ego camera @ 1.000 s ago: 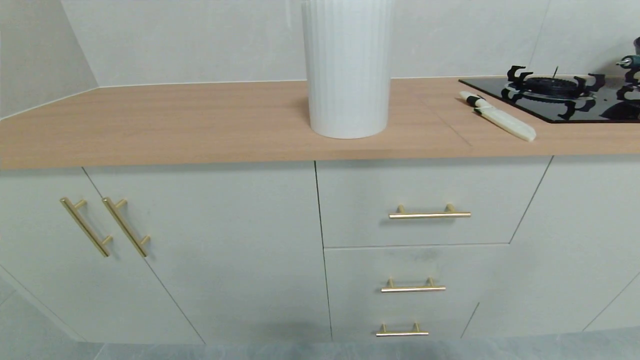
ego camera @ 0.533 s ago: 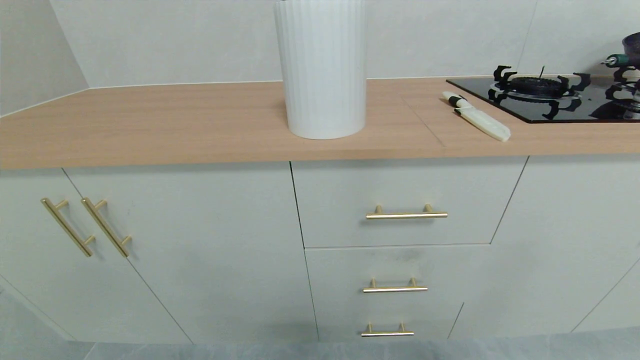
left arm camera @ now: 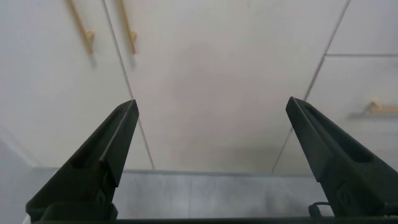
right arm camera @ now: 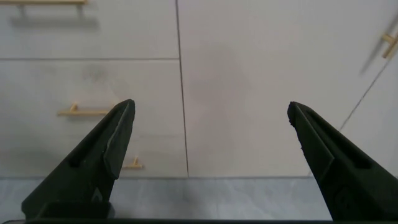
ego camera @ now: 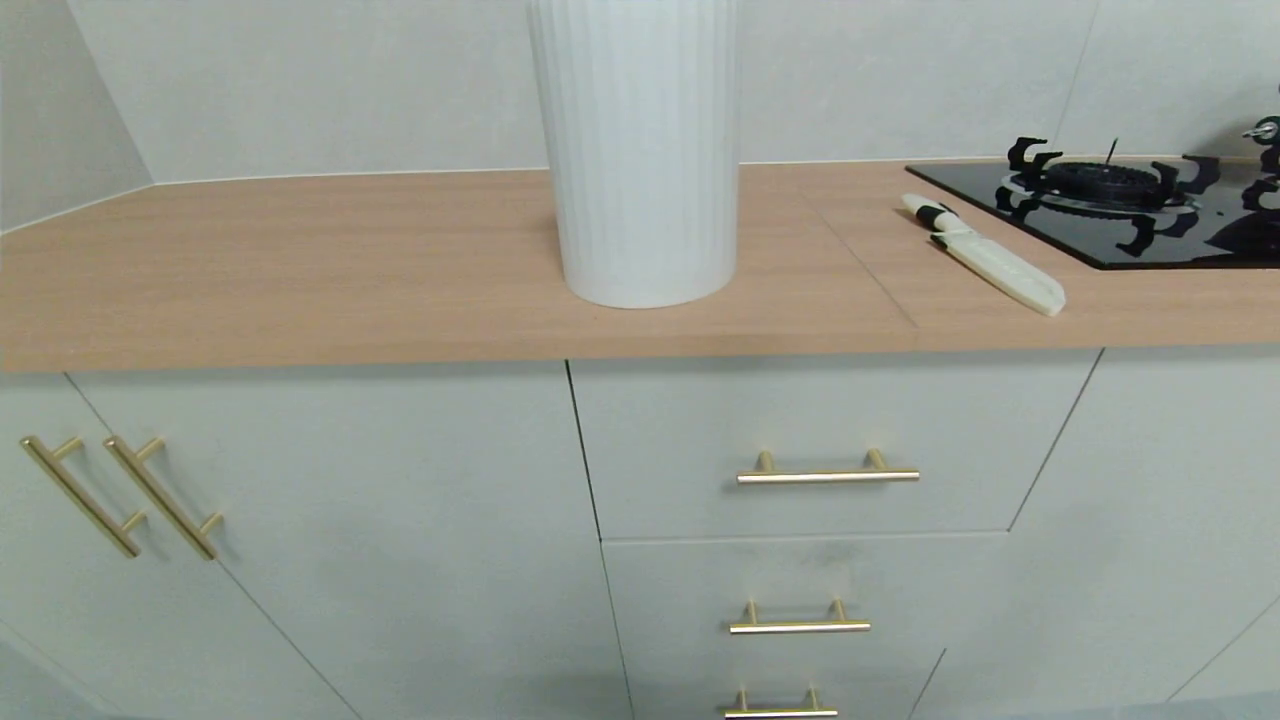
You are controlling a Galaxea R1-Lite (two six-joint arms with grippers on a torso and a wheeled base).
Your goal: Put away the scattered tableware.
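My left gripper hangs low by the pale cupboard doors with gold handles; its jaws are wide apart and hold nothing. Above runs a long wooden counter under a pale wall; a tall white ribbed pot stands on it. The white knife lies flat well to the right, just beside the black stove. My right gripper faces the drawers, its jaws wide apart too, empty.
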